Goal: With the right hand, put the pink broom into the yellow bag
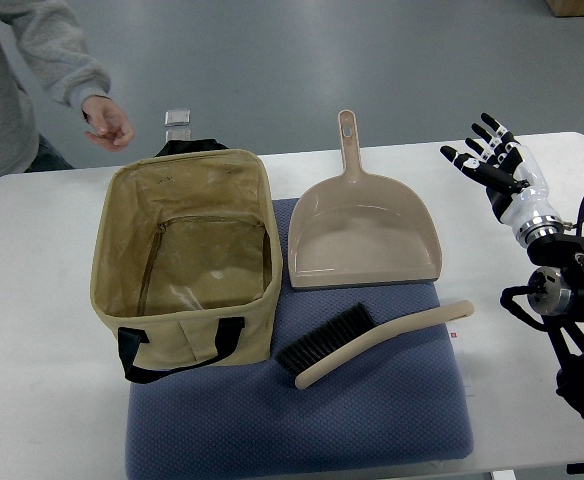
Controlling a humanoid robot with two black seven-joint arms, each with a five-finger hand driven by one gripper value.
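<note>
The pinkish-beige hand broom (372,340) with black bristles lies flat on the blue mat (302,420), handle pointing right. To its left stands the open yellow-tan bag (184,262) with black straps, its inside bare. My right hand (487,155) hovers over the table's right side, well above and to the right of the broom, fingers spread and holding nothing. Its arm (557,280) comes in from the right edge. No left arm shows.
A matching beige dustpan (362,232) lies behind the broom, handle pointing away. A person in a grey sleeve holds a hand (107,125) out past the table's far left corner. A small clear item (178,118) sits behind the bag. The white table (32,330) extends around the mat.
</note>
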